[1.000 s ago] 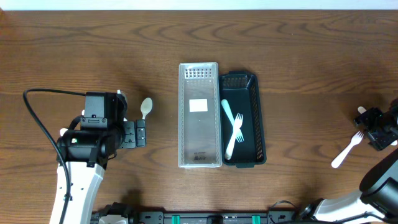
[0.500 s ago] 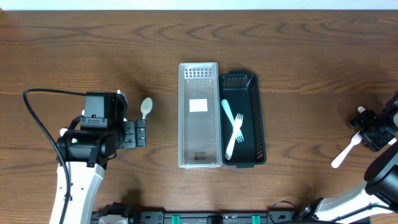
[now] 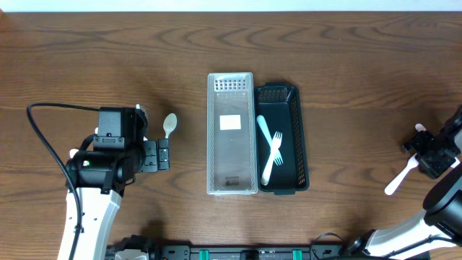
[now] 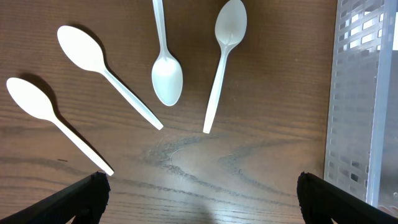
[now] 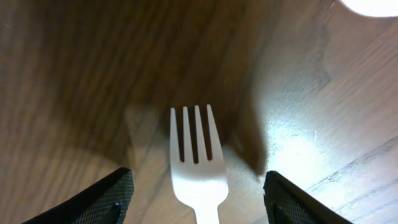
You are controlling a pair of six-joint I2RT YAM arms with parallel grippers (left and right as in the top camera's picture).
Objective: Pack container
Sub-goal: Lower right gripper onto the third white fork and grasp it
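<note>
Fork (image 5: 198,168) flat on desk (image 3: 361,58) at far right, centred between released right jaws, long axis square to their closing line, tines forward; left jaws released too, far off over spoons (image 4: 166,81).

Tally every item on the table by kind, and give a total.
Spoons: 4
Forks: 4
Clear bin: 1
Black bin: 1
Total: 10
</note>
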